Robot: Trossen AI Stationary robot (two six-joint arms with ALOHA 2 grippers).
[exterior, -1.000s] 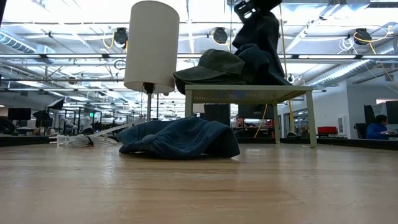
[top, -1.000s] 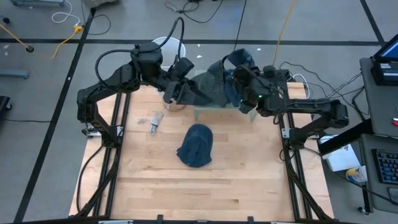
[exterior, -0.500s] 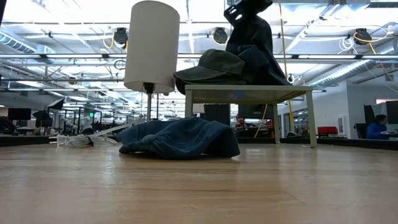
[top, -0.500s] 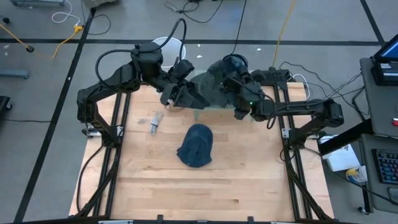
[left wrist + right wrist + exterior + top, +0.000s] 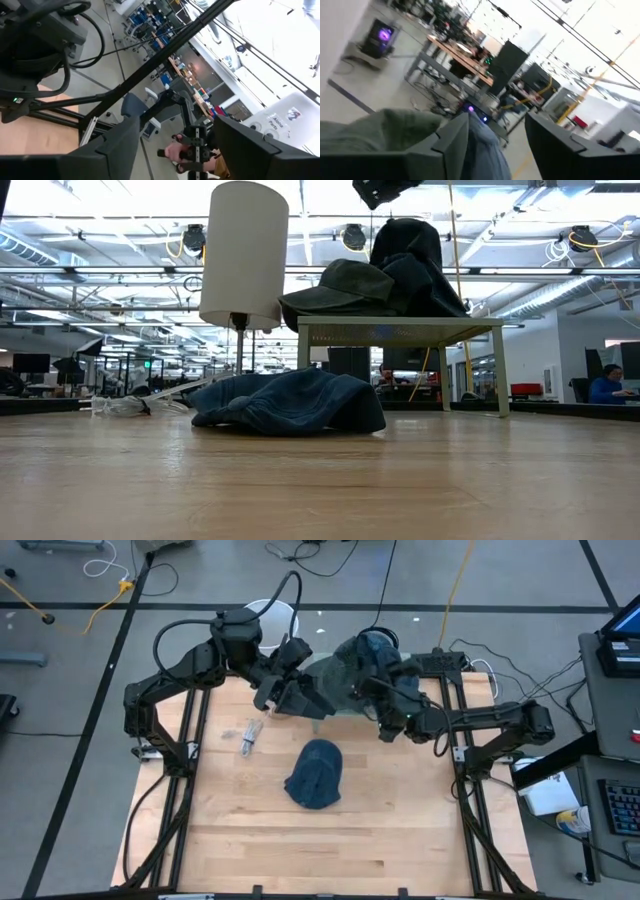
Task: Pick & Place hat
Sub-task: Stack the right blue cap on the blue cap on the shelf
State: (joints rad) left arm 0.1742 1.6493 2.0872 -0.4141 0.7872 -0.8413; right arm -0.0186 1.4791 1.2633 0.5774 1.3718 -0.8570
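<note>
Two dark fingers [image 5: 455, 142] of the right gripper [image 5: 492, 145] stood apart with nothing clamped between them, looking out over the olive cap [image 5: 385, 130] and the dark blue hat [image 5: 485, 150] lying just below. From above, that right gripper [image 5: 362, 668] sat over the pile of hats on the small raised stand [image 5: 322, 723] at the far middle of the counter [image 5: 300, 840]. At table height the right gripper [image 5: 385, 189] hung clear above the dark blue hat [image 5: 405, 255], which rested heaped on the stand [image 5: 400, 330] with the olive cap [image 5: 340, 285] touching it at its side.

Likewise parted were the left gripper's [image 5: 172, 145] fingers [image 5: 117, 150], pointing out into the room and holding nothing. The left gripper [image 5: 283, 692] waited just beside the stand's near-left edge.

On the counter in front of the stand lay another blue hat [image 5: 316, 773], flat and well apart from both arms [image 5: 290, 402]. A white cylinder [image 5: 244, 255] stood behind it, and a clear crumpled item [image 5: 249, 734] lay near the left side.
</note>
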